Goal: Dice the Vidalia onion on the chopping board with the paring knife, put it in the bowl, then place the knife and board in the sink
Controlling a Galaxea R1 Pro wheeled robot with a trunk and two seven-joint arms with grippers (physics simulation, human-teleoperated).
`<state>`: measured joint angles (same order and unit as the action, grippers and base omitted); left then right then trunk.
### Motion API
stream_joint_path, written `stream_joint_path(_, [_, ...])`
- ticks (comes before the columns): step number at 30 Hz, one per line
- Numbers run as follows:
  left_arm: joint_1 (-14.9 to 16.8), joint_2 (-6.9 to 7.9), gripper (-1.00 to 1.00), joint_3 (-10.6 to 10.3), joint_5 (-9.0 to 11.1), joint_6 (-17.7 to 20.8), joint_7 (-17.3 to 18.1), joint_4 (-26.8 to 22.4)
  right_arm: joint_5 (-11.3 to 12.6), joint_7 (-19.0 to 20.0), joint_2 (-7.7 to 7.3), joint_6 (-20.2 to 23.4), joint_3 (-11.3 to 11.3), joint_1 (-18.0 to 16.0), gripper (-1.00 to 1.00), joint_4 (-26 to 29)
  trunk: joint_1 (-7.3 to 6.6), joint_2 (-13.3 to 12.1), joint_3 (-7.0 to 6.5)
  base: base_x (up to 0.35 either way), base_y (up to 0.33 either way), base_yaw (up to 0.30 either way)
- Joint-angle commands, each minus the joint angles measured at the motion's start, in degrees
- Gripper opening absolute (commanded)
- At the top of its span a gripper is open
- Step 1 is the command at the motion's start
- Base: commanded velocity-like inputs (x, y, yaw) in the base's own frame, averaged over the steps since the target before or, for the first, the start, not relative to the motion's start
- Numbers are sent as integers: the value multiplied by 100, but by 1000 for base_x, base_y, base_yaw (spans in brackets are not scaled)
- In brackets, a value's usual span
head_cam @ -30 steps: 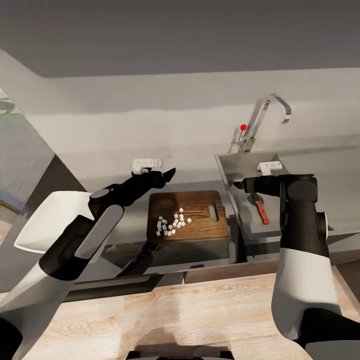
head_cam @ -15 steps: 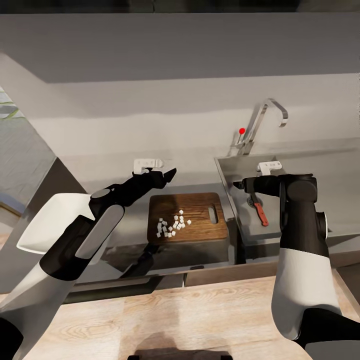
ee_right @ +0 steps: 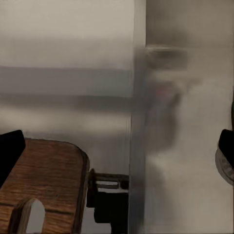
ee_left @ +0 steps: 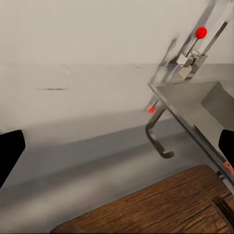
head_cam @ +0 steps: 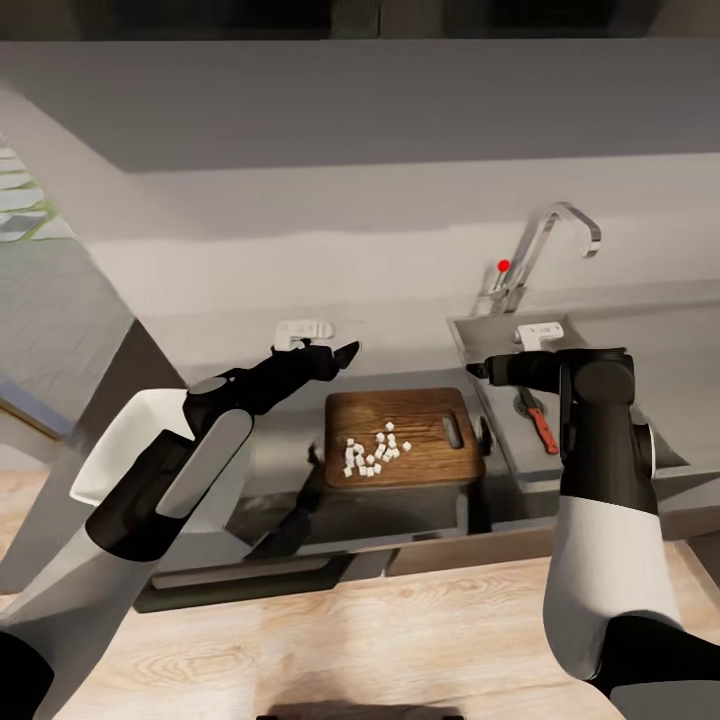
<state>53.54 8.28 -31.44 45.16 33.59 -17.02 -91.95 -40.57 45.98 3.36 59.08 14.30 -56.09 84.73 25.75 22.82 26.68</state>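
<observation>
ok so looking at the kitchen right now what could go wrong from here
The onion dice lie loose on the chopping board; lifting or tipping it carelessly could scatter them over the countertop. The bowl sits partly behind the left arm, so a sweep could knock it. The knife already lies in the sink, near the right arm.

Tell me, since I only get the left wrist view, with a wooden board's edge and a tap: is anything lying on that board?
Observer: Yes. The head view shows a cluster of white onion dice on the chopping board.
Operator: And the knife?
Observer: The paring knife lies in the sink, red handle toward the robot.
Operator: Any bowl around?
Observer: A white bowl sits on the countertop, left of the board, partly behind the left arm.
</observation>
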Motion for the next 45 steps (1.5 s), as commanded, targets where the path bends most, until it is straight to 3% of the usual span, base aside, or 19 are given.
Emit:
stream_joint_path(1, [7,3,100,-11,60,5,-56,-8,-57,60,7,16,11,-8,100,6,4,10,2,0,280,0])
stream_joint_path(9, [7,-2,100,-11,57,7,-56,-8,-57,60,7,16,-12,-7,100,5,4,10,-54,0,181,0])
stream_joint_path(27, [7,-42,100,-11,58,7,-56,-8,-57,60,7,16,-15,-7,100,3,4,10,-176,0,6,0])
stream_joint_path(45, [7,-55,100,-19,61,7,-56,-8,-57,60,7,16,-15,-8,100,2,4,10,-211,0,0,0])
